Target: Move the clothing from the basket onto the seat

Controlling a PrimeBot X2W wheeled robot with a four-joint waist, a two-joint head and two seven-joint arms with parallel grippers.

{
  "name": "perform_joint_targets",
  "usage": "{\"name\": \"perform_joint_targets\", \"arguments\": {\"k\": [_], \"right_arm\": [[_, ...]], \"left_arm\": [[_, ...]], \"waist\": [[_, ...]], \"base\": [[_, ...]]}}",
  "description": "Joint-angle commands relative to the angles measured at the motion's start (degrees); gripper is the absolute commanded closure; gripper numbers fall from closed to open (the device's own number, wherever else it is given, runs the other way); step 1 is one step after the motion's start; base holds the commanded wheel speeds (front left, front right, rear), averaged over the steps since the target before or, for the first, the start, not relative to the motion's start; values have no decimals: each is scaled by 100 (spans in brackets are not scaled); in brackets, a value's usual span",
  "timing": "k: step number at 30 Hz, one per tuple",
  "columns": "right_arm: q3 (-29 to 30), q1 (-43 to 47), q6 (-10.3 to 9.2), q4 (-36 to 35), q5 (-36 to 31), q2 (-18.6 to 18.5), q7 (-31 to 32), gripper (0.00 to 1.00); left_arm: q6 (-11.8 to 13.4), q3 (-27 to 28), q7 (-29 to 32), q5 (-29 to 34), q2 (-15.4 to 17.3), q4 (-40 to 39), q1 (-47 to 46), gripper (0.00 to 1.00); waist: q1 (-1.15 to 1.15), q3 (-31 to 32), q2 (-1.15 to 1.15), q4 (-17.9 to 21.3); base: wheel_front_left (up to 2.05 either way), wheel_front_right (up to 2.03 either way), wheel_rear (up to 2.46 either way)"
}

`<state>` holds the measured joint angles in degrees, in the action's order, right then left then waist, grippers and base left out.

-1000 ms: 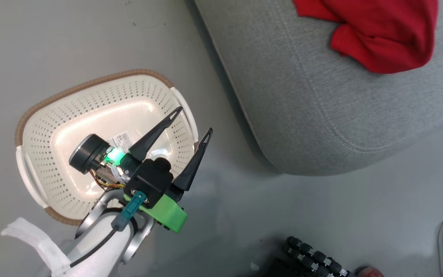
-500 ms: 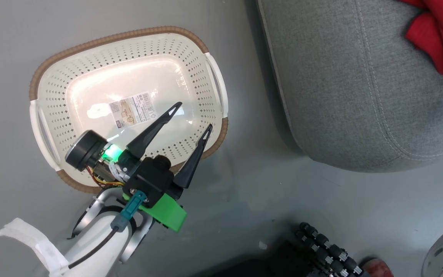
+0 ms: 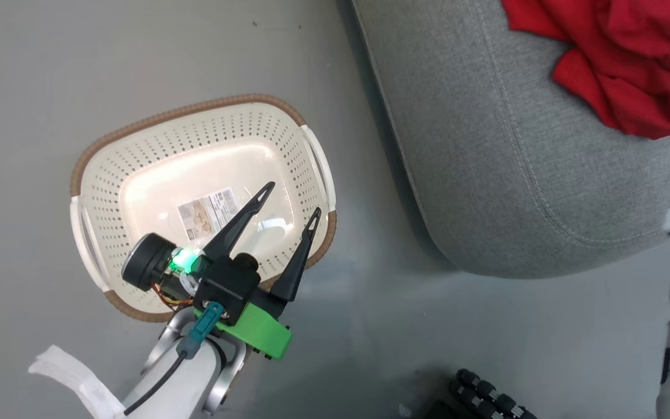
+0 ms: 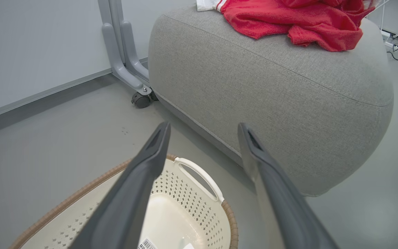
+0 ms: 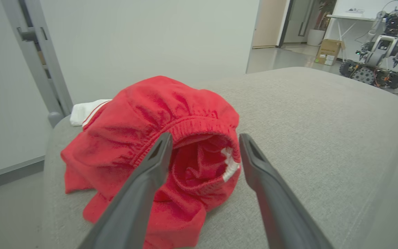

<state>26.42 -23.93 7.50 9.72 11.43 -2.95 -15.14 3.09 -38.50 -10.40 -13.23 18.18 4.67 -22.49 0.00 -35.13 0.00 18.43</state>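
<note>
1. Oval off-white perforated plastic basket [image 3: 154, 145], 8 o'clock, is holding a barcode sticker [image 3: 207, 210].
2. Bright red fabric clothing [image 3: 620, 64] is lying on the grey upholstered seat [image 3: 486, 174], 1 o'clock.
3. Left fingers [image 3: 242, 216], over the basket, and right fingers [image 5: 140, 193], facing the clothing, are gaping apart.
4. Head camera is showing more clothing than before.

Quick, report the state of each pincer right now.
Left pincer: open, holding nothing, over the basket.
Right pincer: open, holding nothing, facing the clothing on the seat.

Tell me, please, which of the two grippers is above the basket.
The left gripper: open, it hangs over the basket, whereas the right gripper faces the red clothing lying on the grey seat.
</note>
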Motion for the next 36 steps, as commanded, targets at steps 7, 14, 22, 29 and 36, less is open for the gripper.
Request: {"name": "perform_joint_targets", "arguments": {"k": [7, 14, 22, 29, 36], "right_arm": [[-1572, 839, -3, -77, -45, -5, -2, 0], [-2739, 1400, -3, 0, 68, -11, -1, 0], [-3370, 1975, -3, -103, -76, -8, -1, 0], [-3556, 2206, -3, -213, -178, -9, -1, 0], [-3564, 2566, -3, -341, -225, -81, -1, 0]], "left_arm": [[323, 397, -448, -414, -501, 617, 467, 0], [606, 1122, -484, -363, -886, 519, 1199, 0], [587, 2224, -482, -120, -1164, -102, 2346, 0], [181, 2875, -482, 117, -1305, -404, 2994, 0], [-181, 3292, -483, 287, -1459, -522, 3456, 0]], "waist": [[0, 1509, 0, -436], [0, 2522, 0, -966], [0, 3408, 0, -1319], [0, 3711, 0, -1332], [0, 3877, 0, -1314]], "base": [[0, 0, 0], [0, 0, 0], [0, 0, 0], [0, 0, 0], [0, 0, 0]]}}
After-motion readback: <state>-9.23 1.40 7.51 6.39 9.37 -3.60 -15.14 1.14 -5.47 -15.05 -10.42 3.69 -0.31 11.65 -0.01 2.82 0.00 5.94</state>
